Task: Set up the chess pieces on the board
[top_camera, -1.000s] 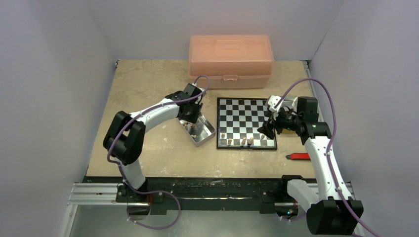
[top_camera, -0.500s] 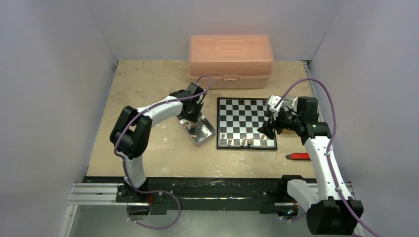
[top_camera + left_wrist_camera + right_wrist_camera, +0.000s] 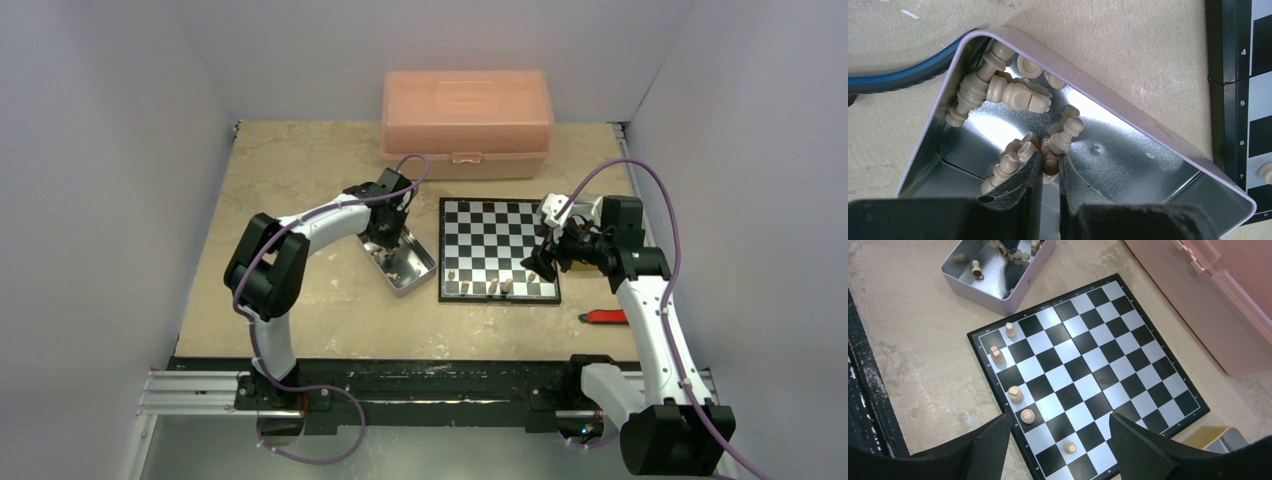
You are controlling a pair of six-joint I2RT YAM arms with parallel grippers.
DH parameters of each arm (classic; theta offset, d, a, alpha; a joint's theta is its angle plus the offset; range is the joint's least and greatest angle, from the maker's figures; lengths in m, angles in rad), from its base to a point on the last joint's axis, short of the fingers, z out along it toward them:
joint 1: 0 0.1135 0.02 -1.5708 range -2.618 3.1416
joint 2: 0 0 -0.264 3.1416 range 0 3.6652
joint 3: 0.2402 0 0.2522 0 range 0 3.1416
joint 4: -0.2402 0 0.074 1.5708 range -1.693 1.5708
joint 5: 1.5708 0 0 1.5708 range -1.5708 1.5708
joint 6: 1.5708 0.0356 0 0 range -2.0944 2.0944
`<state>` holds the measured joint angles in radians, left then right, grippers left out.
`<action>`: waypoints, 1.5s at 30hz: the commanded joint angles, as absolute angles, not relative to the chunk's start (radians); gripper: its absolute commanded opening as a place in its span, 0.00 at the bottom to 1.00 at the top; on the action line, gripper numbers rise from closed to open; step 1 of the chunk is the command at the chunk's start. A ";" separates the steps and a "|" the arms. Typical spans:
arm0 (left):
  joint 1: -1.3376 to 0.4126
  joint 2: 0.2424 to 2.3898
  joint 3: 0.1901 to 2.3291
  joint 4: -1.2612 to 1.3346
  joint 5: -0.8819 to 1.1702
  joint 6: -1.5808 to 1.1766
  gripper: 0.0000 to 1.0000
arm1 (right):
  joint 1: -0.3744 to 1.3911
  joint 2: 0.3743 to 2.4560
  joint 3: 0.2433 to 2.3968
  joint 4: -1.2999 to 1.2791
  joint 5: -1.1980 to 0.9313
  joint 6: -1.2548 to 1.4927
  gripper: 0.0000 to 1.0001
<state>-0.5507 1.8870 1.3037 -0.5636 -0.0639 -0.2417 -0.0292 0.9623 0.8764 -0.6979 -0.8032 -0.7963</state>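
Your loose chess pieces (image 3: pixel 1018 95) lie heaped in the tin (image 3: pixel 1128 116) at the board's (image 3: pixel 497 230) 9 o'clock; five stand along its 6 o'clock edge. Your left gripper (image 3: pixel 1050 172) is nearly closed, seemingly nipping one tan piece (image 3: pixel 1049 161). Your right gripper (image 3: pixel 1060 435) hovers agape at the board's 4 o'clock

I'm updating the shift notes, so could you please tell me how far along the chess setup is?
Early stage. Done: five tan pieces stand near the board's near edge. In hand: the left claw is pinched on a tan piece inside the metal tin; the right claw hangs open and empty over the board. Left: a heap of tan pieces lies in the tin, and most squares are bare.
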 commanded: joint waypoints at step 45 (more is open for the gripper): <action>-0.797 1.702 1.401 -0.507 0.159 -0.378 0.00 | -0.034 0.962 0.873 -0.721 -0.813 -0.818 0.76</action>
<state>-0.7685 1.6386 1.3090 -0.5243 0.1890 -0.3481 -0.0292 0.9623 0.8749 -0.7185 -0.8032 -0.8055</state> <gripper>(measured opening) 0.128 0.756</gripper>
